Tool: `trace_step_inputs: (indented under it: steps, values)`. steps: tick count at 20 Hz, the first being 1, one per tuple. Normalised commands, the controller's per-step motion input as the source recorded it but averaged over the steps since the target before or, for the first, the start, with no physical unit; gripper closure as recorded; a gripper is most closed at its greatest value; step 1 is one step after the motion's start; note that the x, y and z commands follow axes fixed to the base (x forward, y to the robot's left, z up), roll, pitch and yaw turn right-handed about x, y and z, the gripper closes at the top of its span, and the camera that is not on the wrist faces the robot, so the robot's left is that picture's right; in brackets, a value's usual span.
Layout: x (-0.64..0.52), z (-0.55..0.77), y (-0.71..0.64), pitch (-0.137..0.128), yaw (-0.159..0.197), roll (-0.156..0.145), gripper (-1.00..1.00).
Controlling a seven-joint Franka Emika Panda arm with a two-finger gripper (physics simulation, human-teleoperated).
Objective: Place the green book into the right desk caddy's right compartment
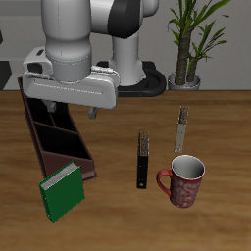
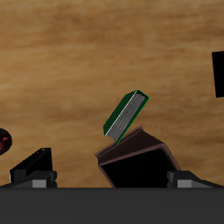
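The green book [image 1: 63, 190] stands upright at an angle on the table near the front edge, just in front of the near end of the right desk caddy [image 1: 54, 132]. That caddy is a long maroon box with dividers that runs back under the arm. In the wrist view the book [image 2: 125, 114] shows on edge beside the caddy's end section [image 2: 136, 164]. I cannot tell which end holds the right compartment. My gripper [image 1: 91, 110] hangs high above the caddy, well clear of the book. In the wrist view its fingers [image 2: 31, 169] stand wide apart around nothing, and the gripper [image 2: 109, 179] is open.
A thin black book [image 1: 143, 162] stands upright mid-table, and it also shows in the wrist view [image 2: 217, 74]. A slim beige book [image 1: 181, 127] stands farther back. A red mug [image 1: 184, 181] sits near the front edge. A potted plant [image 1: 186, 49] stands at the back.
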Motion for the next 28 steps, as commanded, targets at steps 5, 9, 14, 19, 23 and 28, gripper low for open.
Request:
trace_step_inputs:
  steps: [5, 9, 14, 19, 23, 28]
  values:
    - [0.21, -0.15, -0.07, -0.018, -0.044, -0.008, -1.00]
    - [0.14, -0.22, 0.02, 0.032, -0.040, -0.019, -1.00]
    - [0.07, -0.18, -0.04, 0.000, -0.011, -0.024, -1.00]
    - [0.04, -0.12, -0.17, 0.014, -0.026, -0.016, -1.00]
    - [-0.03, -0.11, -0.20, -0.030, -0.007, -0.002, -1.00]
    - [-0.02, -0.23, -0.17, -0.065, -0.060, 0.039, -1.00]
